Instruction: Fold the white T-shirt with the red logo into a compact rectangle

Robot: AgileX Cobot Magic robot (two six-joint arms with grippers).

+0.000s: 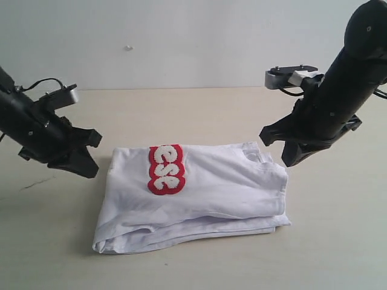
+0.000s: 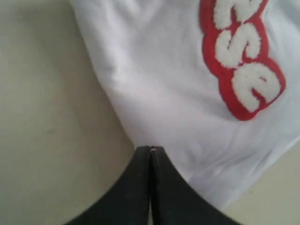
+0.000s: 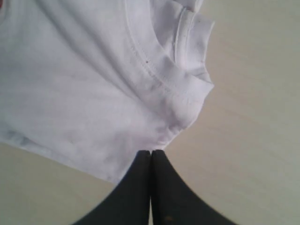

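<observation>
Lying between fingers (image 1: 81, 164), apparently untouched: T-shirt (image 1: 205, 184)

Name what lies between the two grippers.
The folded white T-shirt, red logo up, lies on the table between the left gripper and right gripper, as the exterior view shows.
</observation>
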